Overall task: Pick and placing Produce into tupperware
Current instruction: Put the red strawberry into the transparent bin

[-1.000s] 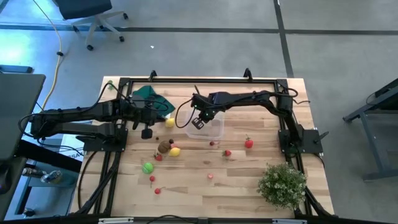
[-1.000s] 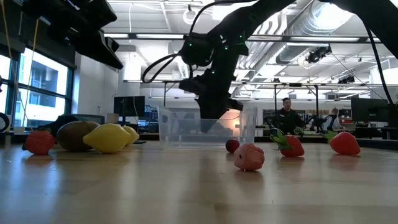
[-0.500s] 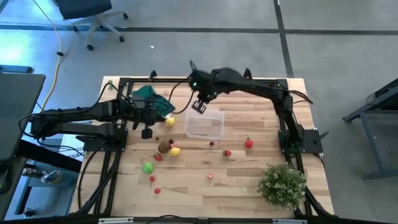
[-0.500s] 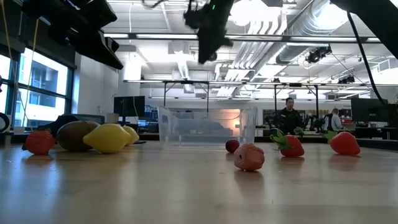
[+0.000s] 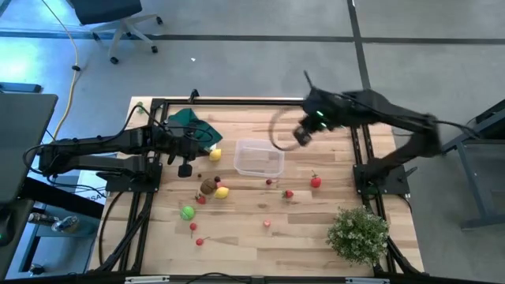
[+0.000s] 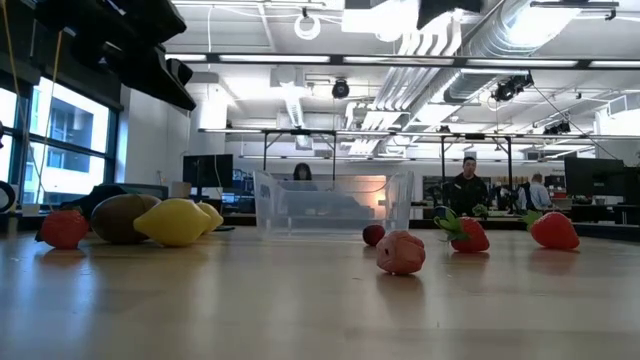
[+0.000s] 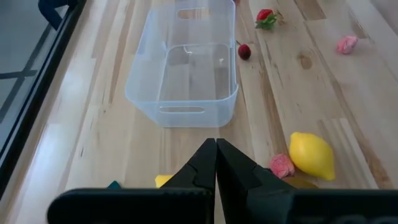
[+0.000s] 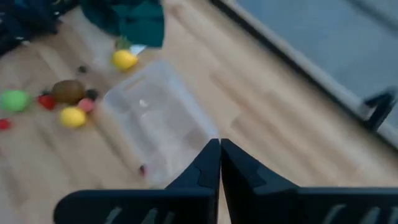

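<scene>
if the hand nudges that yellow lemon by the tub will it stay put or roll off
The lemon would probably roll or wobble: it is rounded, egg-shaped, lying on the smooth wooden table. Its tapered ends suggest a curved path, not a straight one. It looks like a light toy, so a gentle nudge may shift it toward the pink piece beside it.

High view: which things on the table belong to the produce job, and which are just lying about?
Job:
- tupperware, looks empty
- lemon
- brown kiwi-like piece
- green piece
- strawberry
- small red pieces
- yellow piece beside the cloth

Lying about:
- dark green cloth
- leafy plant
</scene>
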Robot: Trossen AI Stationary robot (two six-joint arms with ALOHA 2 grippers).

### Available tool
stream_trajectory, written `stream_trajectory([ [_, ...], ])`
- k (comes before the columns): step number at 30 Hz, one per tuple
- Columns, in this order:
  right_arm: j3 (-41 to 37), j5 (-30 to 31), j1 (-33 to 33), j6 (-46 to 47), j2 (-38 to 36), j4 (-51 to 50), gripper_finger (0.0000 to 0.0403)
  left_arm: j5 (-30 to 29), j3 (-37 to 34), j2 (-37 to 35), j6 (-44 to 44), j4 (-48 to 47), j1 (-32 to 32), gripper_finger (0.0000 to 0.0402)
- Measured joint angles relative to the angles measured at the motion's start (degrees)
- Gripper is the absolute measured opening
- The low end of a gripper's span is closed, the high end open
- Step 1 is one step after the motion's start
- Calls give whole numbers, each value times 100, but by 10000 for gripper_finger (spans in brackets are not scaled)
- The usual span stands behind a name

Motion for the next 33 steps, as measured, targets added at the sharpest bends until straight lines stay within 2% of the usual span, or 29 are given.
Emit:
stream_trajectory([
  [4, -1327, -224, 512, 1248, -1033, 312, 4, 0, 1, -233, 48, 5, 0, 3],
  [8, -2436, -807, 921, 2175, -1705, 683, 4, 0, 0, -722, 48, -3, 0, 3],
  [14, -3677, -1906, 1235, 2856, -2105, 1254, 4, 205, 0, -1315, 42, -392, 0, 3],
  [18, -4255, -2236, 1290, 2801, -2114, 1668, 4, 339, 2, -1345, 245, -748, 0, 3],
  [25, -4674, -2218, 1289, 2221, -2114, 2676, 4, -33, 0, -1209, 354, -1118, 0, 3],
  [33, -4305, -2050, 1291, 1806, -2123, 2563, 4, -530, 2, -1207, 308, -1225, 2, 3],
])
